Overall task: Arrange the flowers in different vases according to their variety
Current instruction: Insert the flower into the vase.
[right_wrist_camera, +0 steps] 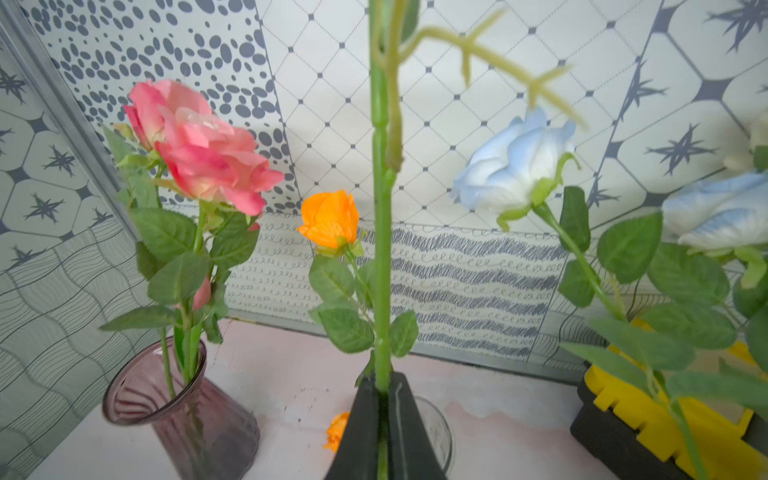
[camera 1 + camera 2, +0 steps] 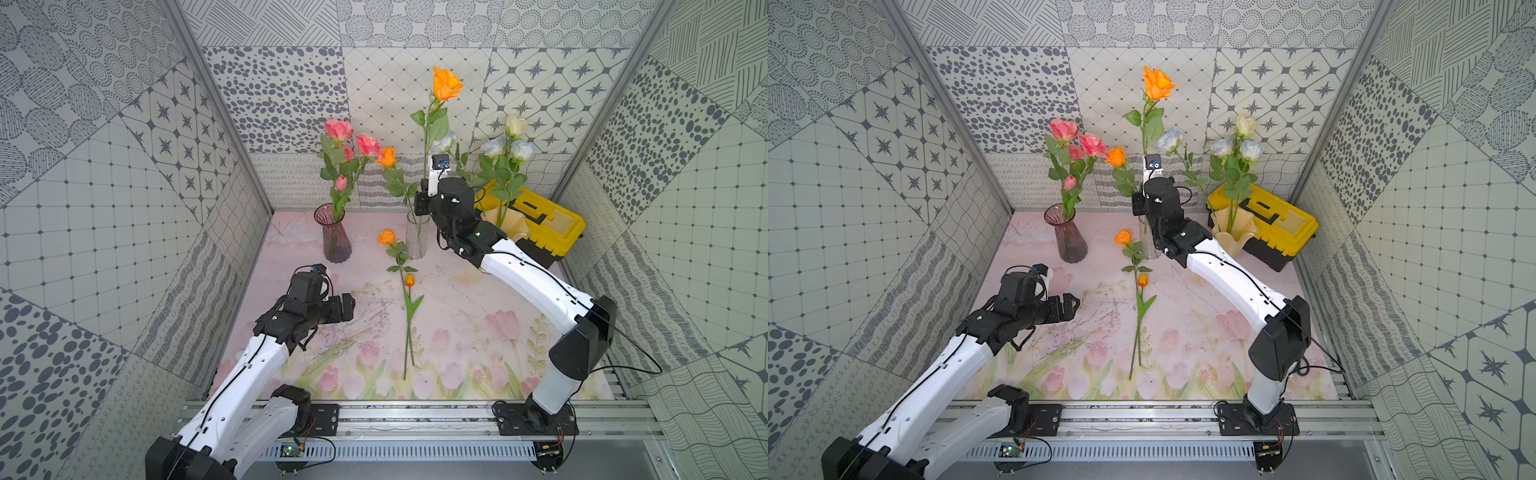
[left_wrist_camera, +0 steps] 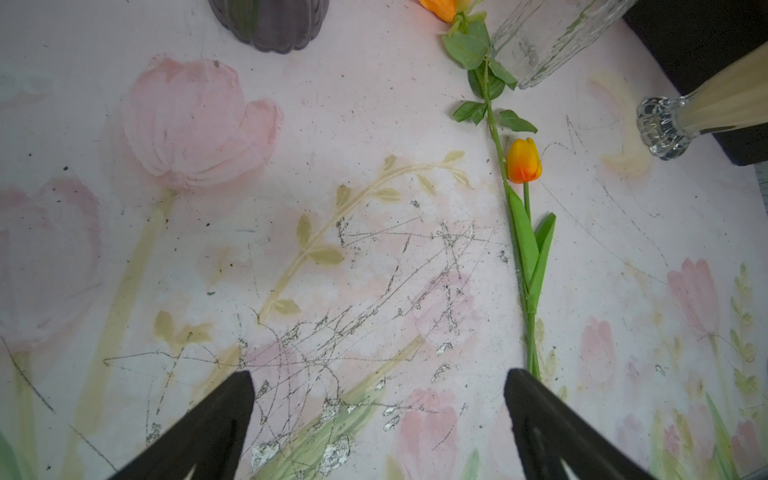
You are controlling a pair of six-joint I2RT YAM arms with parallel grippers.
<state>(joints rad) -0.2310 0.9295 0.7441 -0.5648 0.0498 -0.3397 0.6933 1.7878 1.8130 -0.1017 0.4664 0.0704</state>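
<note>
My right gripper (image 1: pixel 383 384) (image 2: pixel 423 195) is shut on the green stem of a tall orange rose (image 2: pixel 446 83), upright over the clear ribbed vase (image 2: pixel 417 243) (image 1: pixel 438 428), which holds a smaller orange rose (image 2: pixel 387 157). The held stem runs on below the fingers. Pink flowers (image 2: pixel 338 129) stand in the purple vase (image 2: pixel 336 239). White and pale-blue roses (image 2: pixel 515 145) fill the cream vase (image 2: pixel 515 228). An orange rose (image 2: pixel 386 237) and an orange tulip (image 2: pixel 409 280) (image 3: pixel 523 161) lie on the cloth. My left gripper (image 3: pixel 378 384) (image 2: pixel 351 307) hovers open and empty left of them.
A yellow and black toolbox (image 2: pixel 548 224) sits at the back right, behind the cream vase. Patterned walls close in the left, right and back sides. The tablecloth (image 2: pixel 469 332) carries a faint tulip print. A metal rail (image 2: pixel 415 415) runs along the front edge.
</note>
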